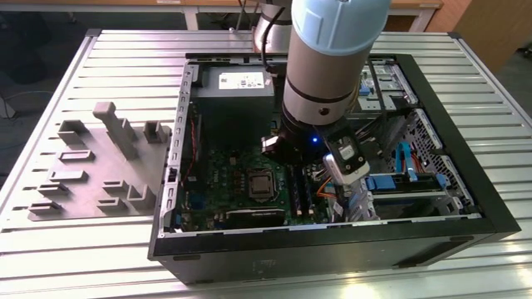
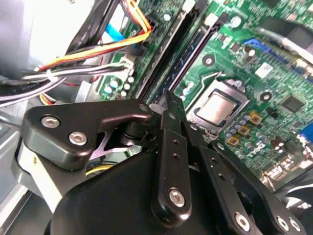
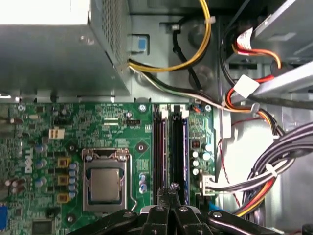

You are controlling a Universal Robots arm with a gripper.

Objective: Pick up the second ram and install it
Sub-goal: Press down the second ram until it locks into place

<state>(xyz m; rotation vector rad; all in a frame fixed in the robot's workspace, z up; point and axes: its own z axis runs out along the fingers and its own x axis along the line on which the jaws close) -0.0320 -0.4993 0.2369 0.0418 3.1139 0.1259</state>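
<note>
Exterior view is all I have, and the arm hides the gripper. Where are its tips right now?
Observer: In the first wrist view the gripper sits over the memory slots.
Operator: Open or shut?
Observer: Shut; in the second wrist view its fingertips meet.
Operator: Any wiring close by?
Observer: A white connector with wires sits beside the slots, apart from the fingertips.
</note>
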